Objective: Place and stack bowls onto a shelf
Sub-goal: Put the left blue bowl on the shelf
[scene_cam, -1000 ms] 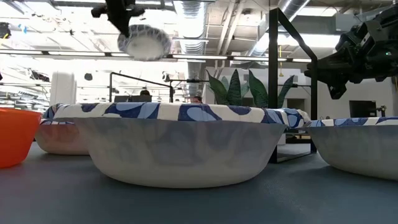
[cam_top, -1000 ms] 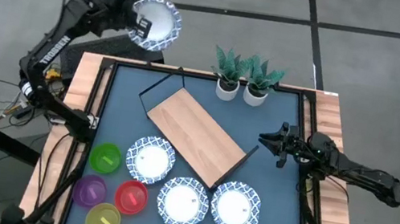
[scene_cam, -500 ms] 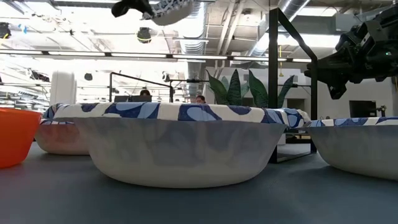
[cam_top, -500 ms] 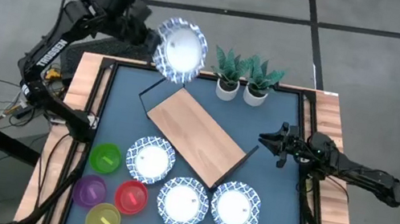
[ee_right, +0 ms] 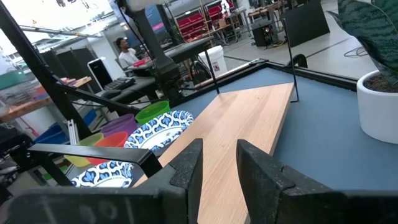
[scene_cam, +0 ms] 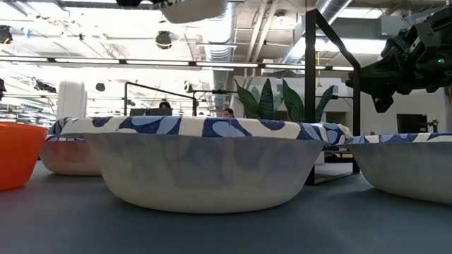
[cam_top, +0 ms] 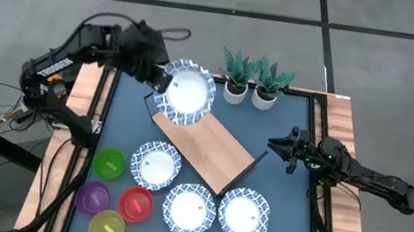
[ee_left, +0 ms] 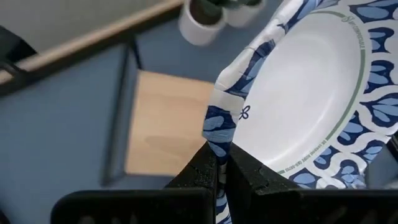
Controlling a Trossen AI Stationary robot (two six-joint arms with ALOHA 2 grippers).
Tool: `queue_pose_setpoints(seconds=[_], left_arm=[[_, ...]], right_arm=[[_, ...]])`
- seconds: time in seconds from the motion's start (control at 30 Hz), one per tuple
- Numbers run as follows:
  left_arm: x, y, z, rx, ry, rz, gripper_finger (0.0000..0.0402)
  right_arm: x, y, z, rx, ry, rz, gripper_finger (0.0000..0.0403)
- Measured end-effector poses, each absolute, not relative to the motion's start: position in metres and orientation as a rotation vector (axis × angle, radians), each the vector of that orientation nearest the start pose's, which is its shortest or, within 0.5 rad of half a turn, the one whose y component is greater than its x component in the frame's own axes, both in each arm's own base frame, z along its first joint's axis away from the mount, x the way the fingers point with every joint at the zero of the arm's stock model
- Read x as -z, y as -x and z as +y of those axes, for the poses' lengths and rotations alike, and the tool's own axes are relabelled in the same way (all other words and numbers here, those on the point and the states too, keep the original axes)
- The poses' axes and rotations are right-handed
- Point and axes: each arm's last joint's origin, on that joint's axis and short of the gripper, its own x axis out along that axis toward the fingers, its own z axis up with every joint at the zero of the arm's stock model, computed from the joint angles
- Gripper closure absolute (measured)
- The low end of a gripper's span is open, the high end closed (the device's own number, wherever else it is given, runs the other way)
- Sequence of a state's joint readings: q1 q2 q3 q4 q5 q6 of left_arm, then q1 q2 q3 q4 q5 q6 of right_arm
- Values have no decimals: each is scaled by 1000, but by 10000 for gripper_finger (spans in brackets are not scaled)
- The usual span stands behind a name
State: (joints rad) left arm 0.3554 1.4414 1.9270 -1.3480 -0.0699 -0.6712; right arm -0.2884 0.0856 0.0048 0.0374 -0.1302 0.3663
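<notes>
My left gripper [cam_top: 160, 81] is shut on a white bowl with a blue patterned rim [cam_top: 187, 92], held in the air over the far left end of the light-wood shelf [cam_top: 210, 146]. The bowl's underside shows at the top of the low view [scene_cam: 192, 8]. Three more blue-rimmed bowls [cam_top: 157, 165] [cam_top: 190, 208] [cam_top: 243, 215] rest on their bases on the table near the shelf. The green [cam_top: 109, 164], purple [cam_top: 93, 196], red [cam_top: 136, 204] and yellow [cam_top: 106, 227] bowls stand at the near left. My right gripper [cam_top: 272, 144] is open and empty beside the shelf's right end. My left gripper pinches the bowl's rim [ee_left: 219, 134] between its two fingers, on the side of the bowl toward the table's left. The fingers [ee_left: 200, 169] come at it from the table's far left. The bowl is lifted clear, open side up, and the rim buckles at the hold.
Two small white plant pots [cam_top: 235, 91] [cam_top: 265, 98] stand at the far edge, just right of the held bowl. Black wire frames [cam_top: 162, 92] [cam_top: 253, 166] stand at both ends of the shelf. Wooden rails [cam_top: 89, 105] border the dark blue tabletop.
My left gripper has carried the bowl from beyond the table's far left corner toward the right and near edges, to above the shelf's far left end. The bowl has stayed in the hold, clear of everything.
</notes>
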Motion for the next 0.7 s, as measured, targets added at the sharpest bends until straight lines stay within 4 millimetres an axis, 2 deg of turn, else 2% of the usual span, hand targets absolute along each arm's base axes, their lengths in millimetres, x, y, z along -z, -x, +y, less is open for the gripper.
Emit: queue_pose_setpoints(seconds=[0.17,0.33,0.5,0.7], left_arm=[[-458,-229,57,-570,747,750,401],[-458,-232,46,-334,527,831,401],[-452,-238,58,-189,263,893,401],[-430,-263,81,-6,-68,1001,402]], right_arm=[[-162,-99,-26,164,-375,13,280],[-162,-99,-26,164,-375,14,280],[-162,-99,-26,165,-375,13,280],[-162,-99,-26,165,-375,13,280]])
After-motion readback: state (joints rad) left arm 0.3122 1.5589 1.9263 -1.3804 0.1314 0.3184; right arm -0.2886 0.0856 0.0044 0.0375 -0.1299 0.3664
